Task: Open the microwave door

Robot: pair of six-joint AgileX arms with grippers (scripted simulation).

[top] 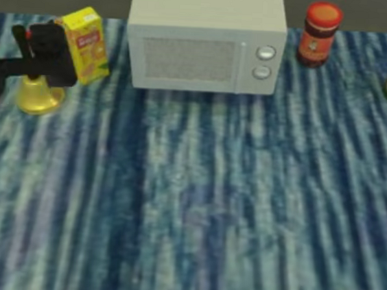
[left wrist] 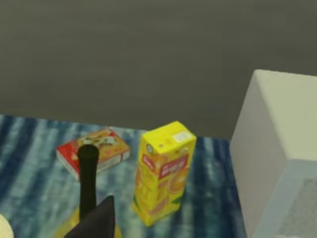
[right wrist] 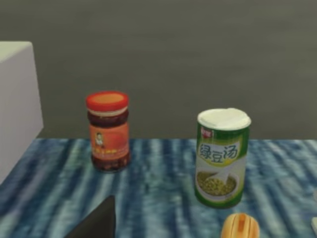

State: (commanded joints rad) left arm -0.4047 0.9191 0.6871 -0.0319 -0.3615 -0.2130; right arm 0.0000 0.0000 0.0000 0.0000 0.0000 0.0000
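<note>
We see the door (top: 188, 59) shut from above. Only our left wrist view shows a red box (left wrist: 93, 150). We see our left gripper (top: 40, 43) near the golden bell.

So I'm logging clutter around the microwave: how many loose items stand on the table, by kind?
Cartons and boxes: 2, yellow juice carton, red flat box
Jars and cans: 2, red-lidded jar, green can
Bells: 1, golden bell
Bread rolls: 1
Partly seen items, kind unclear: at least 2
Total: at least 8
</note>
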